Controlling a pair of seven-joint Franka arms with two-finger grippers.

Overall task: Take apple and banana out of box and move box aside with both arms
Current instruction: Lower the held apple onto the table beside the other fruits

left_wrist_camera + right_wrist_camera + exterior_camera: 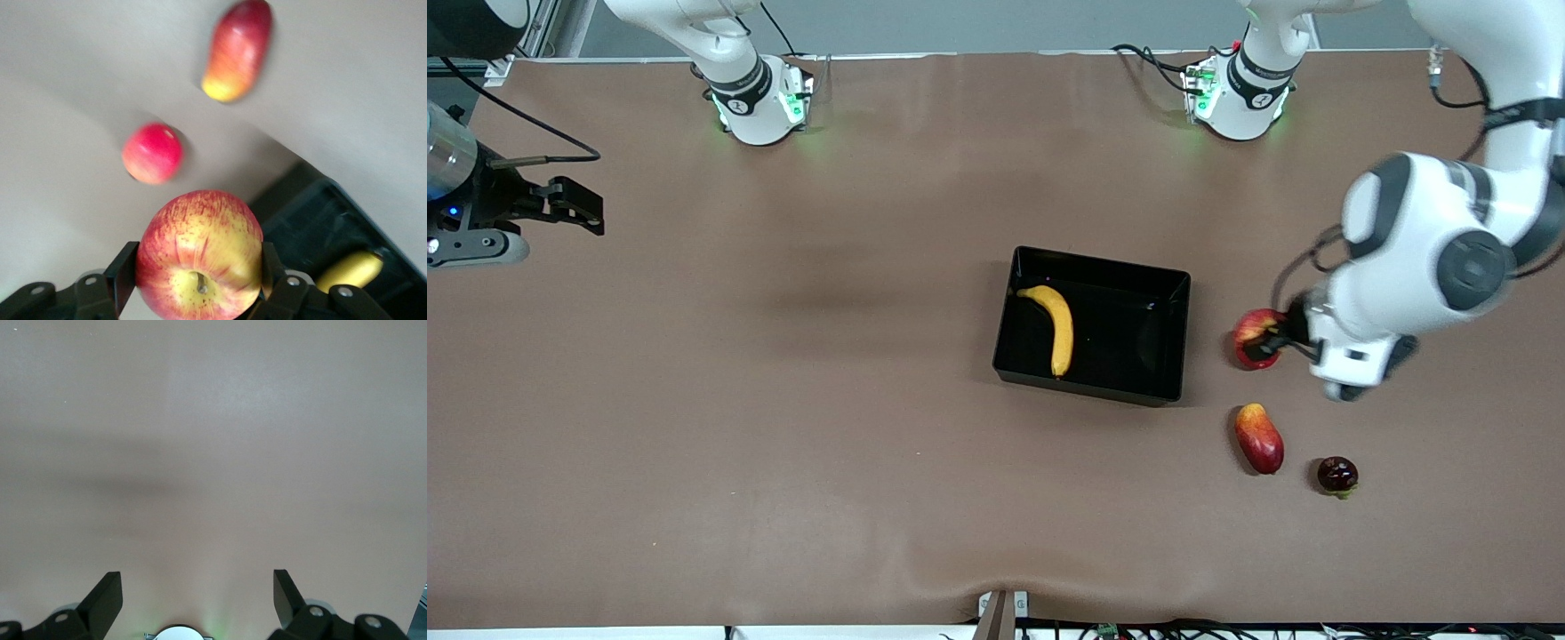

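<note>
The black tray (1129,333) sits mid-table with the yellow banana (1055,325) lying in it, on the side toward the right arm's end. My left gripper (1264,343) is shut on the red-and-yellow apple (1252,324), just beside the tray toward the left arm's end. In the left wrist view the apple (200,257) fills the gap between the fingers (122,277), and the tray (320,213) and banana (350,270) show beside it. My right gripper (583,210) is open and empty, waiting over the table at the right arm's end (197,587).
A red-and-yellow mango (1259,437) and a dark red round fruit (1337,474) lie nearer the front camera than the apple. Of the two, only the mango shows in the left wrist view.
</note>
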